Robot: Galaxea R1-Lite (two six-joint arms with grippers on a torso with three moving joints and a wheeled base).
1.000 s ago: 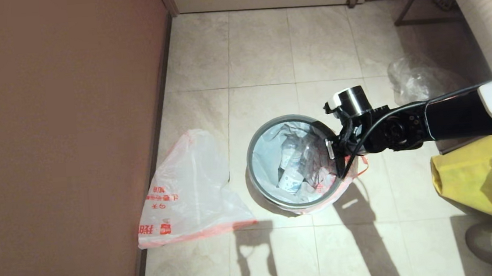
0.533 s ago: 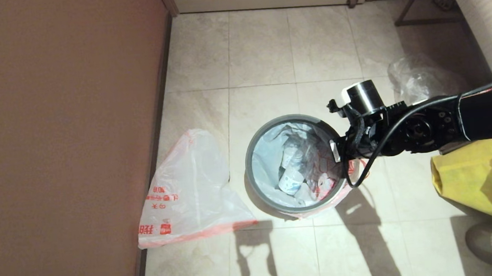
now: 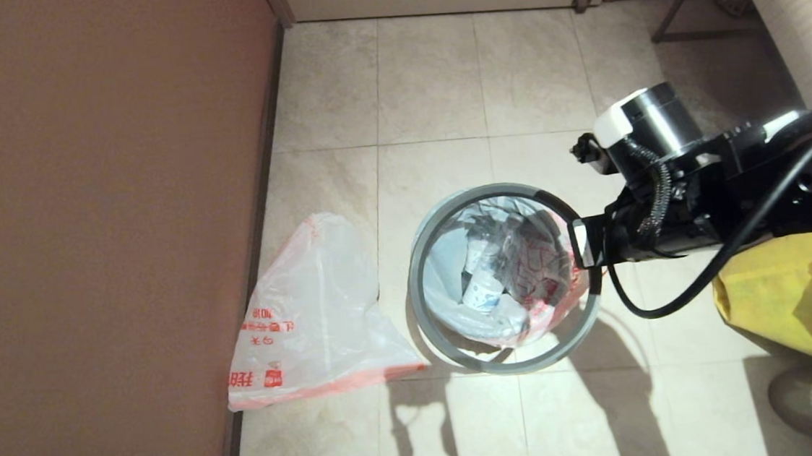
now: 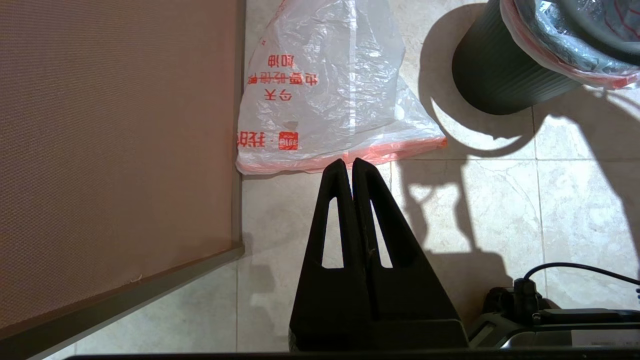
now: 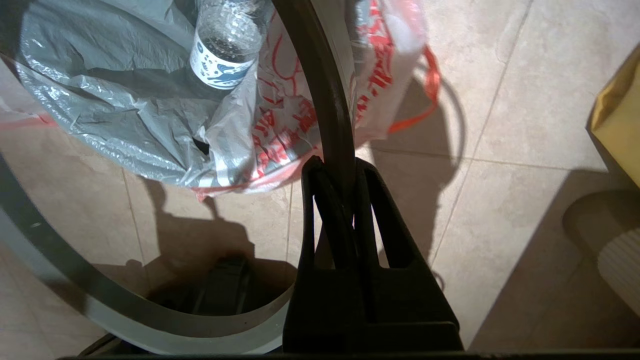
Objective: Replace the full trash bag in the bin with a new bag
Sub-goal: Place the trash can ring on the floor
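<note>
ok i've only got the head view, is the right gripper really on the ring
observer: yes, the right wrist view shows the right gripper shut on the ring, a finger on each side of it.
operator: and the left one, can't see it
observer: the left gripper is shut and empty, above the floor just short of the new bag.
operator: is the full bag's edge free of the bin
observer: no, the left wrist view shows the full bag folded over the lip of the bin.
</note>
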